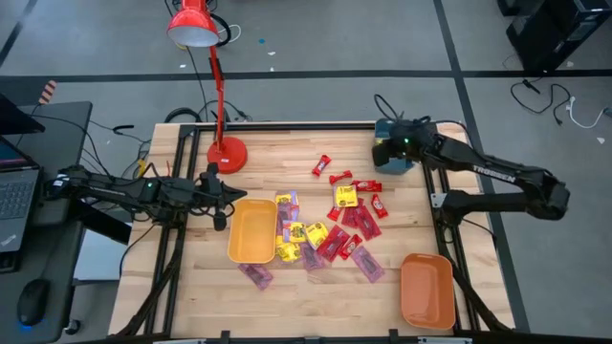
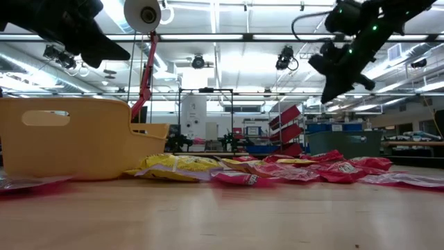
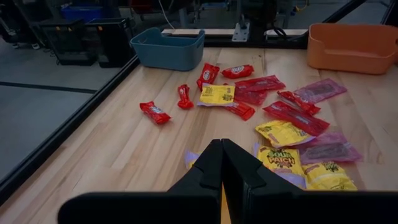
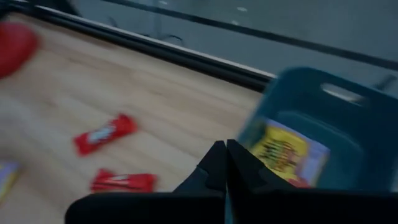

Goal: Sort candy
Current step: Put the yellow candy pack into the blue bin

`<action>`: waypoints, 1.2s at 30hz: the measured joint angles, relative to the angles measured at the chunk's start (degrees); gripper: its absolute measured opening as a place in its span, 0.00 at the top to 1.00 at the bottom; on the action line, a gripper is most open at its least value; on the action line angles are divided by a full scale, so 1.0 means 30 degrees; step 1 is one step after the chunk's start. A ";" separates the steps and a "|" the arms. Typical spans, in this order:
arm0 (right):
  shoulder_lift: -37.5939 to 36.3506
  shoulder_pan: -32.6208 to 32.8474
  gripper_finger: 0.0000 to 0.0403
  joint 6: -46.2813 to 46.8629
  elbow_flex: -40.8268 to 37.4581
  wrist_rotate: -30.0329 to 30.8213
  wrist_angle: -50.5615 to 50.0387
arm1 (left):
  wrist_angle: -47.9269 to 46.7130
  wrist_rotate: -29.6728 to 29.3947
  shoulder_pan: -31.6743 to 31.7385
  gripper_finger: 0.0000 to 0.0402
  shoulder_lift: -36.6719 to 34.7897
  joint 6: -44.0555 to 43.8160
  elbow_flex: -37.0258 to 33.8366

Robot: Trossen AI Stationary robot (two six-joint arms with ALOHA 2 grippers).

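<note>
Most candy [image 1: 325,229] lies unsorted on the worktop [image 1: 191,296]; 1 yellow packet [image 4: 283,149] is binned. Both claws, left claw [image 1: 222,198] and right claw [image 1: 387,153], are pressed together, empty.

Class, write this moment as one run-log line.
left claw: shut, empty, by yellow plastic tray | right claw: shut, over teal plastic bin | wrapped candy pile: unsorted

Floor [image 1: 316,43]: grey, crossed by dark lines
Ceiling lights [image 2: 229,66]: long bright strips
Lamp [image 1: 191,24]: red (base on the worktop [image 1: 191,296])
Laptop [image 1: 14,186]: far left
</note>
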 joint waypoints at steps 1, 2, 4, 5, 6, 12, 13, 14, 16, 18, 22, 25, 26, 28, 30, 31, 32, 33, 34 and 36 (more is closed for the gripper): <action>-0.0095 0.0421 1.00 0.0072 0.0000 -0.0001 0.0210 | 0.0113 0.0000 0.0000 0.98 0.0000 0.0006 0.0000; -0.0160 0.0862 1.00 0.0108 0.0000 -0.0007 0.0445 | 0.0198 0.0000 0.0000 0.98 0.0003 0.0006 0.0000; -0.0179 0.1747 1.00 0.0141 0.0000 -0.0007 0.0911 | 0.0231 0.0000 0.0000 0.98 0.0000 0.0006 0.0000; -0.0179 0.2176 1.00 0.0136 0.0000 -0.0005 0.1136 | 0.0231 0.0000 0.0000 0.98 0.0002 0.0006 0.0000; -0.0175 0.2621 1.00 0.0123 0.0000 -0.0004 0.1361 | 0.0223 0.0000 0.0000 0.98 0.0007 0.0006 0.0000; 0.0303 0.5315 1.00 -0.0474 0.0000 -0.0007 0.3118 | 0.0241 0.0000 0.0000 0.98 0.0000 0.0006 0.0000; 0.0422 0.5713 1.00 -0.0478 0.0000 -0.0007 0.3248 | 0.0256 0.0000 0.0000 0.98 0.0006 0.0006 0.0000; 0.0529 0.6073 1.00 -0.0427 0.0000 -0.0007 0.3250 | 0.0282 0.0000 0.0000 0.98 0.0006 0.0006 0.0000; 0.0784 0.6769 1.00 -0.0227 0.0000 -0.0007 0.3231 | 0.0363 0.0000 0.0000 0.98 0.0000 0.0006 0.0000; 0.1032 0.7411 1.00 -0.0077 -0.0007 -0.0007 0.3238 | 0.0493 0.0000 0.0000 0.98 0.0003 0.0006 0.0000; 0.1608 0.8623 1.00 -0.0089 -0.0007 -0.0007 0.3370 | 0.0719 0.0001 0.0000 0.98 0.0000 0.0006 0.0000; 0.2264 0.9522 1.00 -0.1156 -0.0007 -0.0007 0.3343 | 0.0711 0.0000 0.0000 0.98 0.0007 0.0006 0.0000; 0.2576 0.9887 1.00 -0.1826 -0.0007 0.0000 0.3344 | 0.0698 0.0001 0.0000 0.98 0.0001 0.0006 0.0000; 0.3224 1.0544 1.00 -0.3139 -0.0007 -0.0007 0.3331 | 0.0697 0.0004 0.0000 0.98 0.0007 0.0006 0.0000; 0.3913 1.1022 1.00 -0.4018 -0.0007 -0.0015 0.3351 | 0.0699 0.0000 0.0000 0.98 0.0002 0.0009 0.0000; 0.4277 1.1167 1.00 -0.4235 -0.0007 -0.0007 0.3353 | 0.0693 0.0002 0.0000 0.98 0.0006 0.0013 0.0000; 0.4632 1.1295 1.00 -0.4359 -0.0007 -0.0007 0.3426 | 0.0683 0.0000 0.0000 0.98 0.0001 0.0012 0.0000; 0.5012 1.1395 1.00 -0.4407 -0.0007 -0.0007 0.3432 | 0.0689 0.0001 0.0000 0.98 0.0007 0.0016 0.0000; 0.5375 1.1482 1.00 -0.4434 -0.0007 -0.0007 0.3445 | 0.0682 0.0000 0.0000 0.98 0.0001 0.0056 0.0000; 0.6077 1.1585 1.00 -0.4434 -0.0007 -0.0007 0.3490 | 0.0682 0.0000 0.0000 0.98 0.0000 0.0108 0.0000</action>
